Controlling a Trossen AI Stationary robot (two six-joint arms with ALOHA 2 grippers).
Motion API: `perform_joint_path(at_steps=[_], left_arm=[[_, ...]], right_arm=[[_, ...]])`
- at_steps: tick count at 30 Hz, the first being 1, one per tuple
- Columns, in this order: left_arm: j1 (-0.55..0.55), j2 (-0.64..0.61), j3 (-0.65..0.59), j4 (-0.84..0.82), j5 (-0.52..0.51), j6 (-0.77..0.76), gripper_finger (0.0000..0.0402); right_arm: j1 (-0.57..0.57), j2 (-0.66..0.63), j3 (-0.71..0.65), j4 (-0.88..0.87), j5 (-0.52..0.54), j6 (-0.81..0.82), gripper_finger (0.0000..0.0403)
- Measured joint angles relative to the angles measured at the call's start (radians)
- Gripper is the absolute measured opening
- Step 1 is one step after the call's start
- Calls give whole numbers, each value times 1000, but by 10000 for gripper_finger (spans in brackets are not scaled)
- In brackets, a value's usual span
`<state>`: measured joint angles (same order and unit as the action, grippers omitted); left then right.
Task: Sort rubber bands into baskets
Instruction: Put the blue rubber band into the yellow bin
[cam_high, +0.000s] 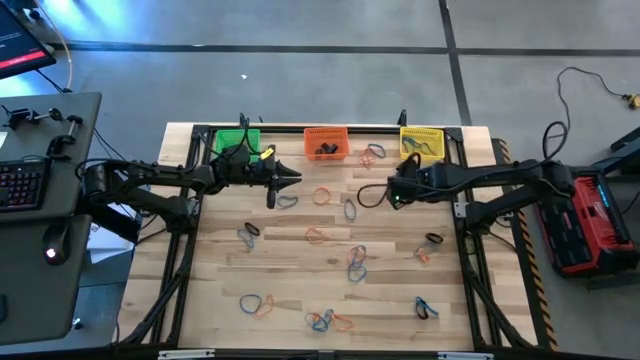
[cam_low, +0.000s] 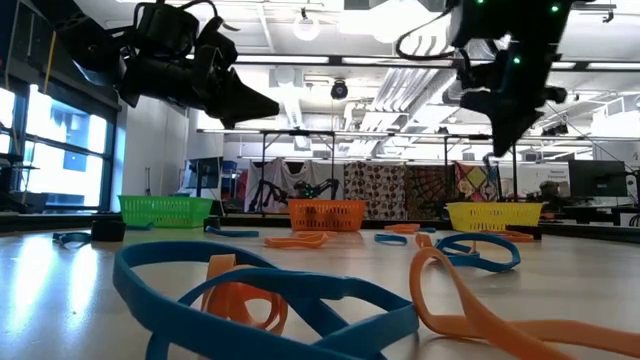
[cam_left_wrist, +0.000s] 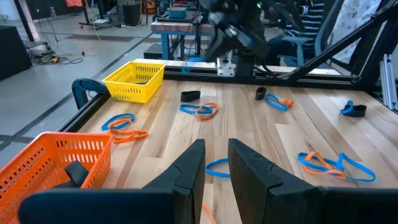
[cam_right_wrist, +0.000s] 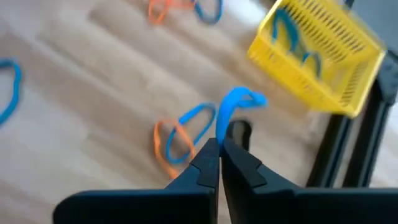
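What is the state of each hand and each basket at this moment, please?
Right hand: shut on a blue rubber band, lifted off the table.
Left hand: slightly open, holding nothing, above the table.
Yellow basket: holds blue bands.
Orange basket: holds dark bands.
Green basket: upright; contents cannot be told.

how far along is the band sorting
Early. A few bands already lie in the yellow basket and the orange basket. The right gripper has its fingers shut on a blue band lifted near the yellow basket. Most bands, like the blue and orange pair, remain on the table.
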<state>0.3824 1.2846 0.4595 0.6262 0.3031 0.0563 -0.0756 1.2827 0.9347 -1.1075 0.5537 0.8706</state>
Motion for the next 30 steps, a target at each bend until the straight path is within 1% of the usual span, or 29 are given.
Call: perform_joint_path(at_steps=[4, 9, 12, 18, 21, 26, 30], left_arm=[[0, 0, 0, 0, 0, 0, 60], [0, 0, 0, -4, 0, 0, 60], [0, 0, 0, -8, 0, 11, 60], [0, 0, 0, -1, 0, 28, 60], [0, 0, 0, -2, 0, 26, 60], [0, 0, 0, -3, 0, 23, 60], [0, 0, 0, -3, 0, 13, 60]], right_arm=[[-71, -1, 23, 17, 32, -60, 1], [-201, -1, 23, 28, 34, -128, 0], [-281, -1, 23, 51, 59, -174, 0], [-417, -1, 23, 154, 74, -284, 0], [-473, -1, 23, 201, 69, -332, 0], [-564, -1, 22, 226, 37, -384, 0], [-623, -2, -25, 279, -7, -425, 0]])
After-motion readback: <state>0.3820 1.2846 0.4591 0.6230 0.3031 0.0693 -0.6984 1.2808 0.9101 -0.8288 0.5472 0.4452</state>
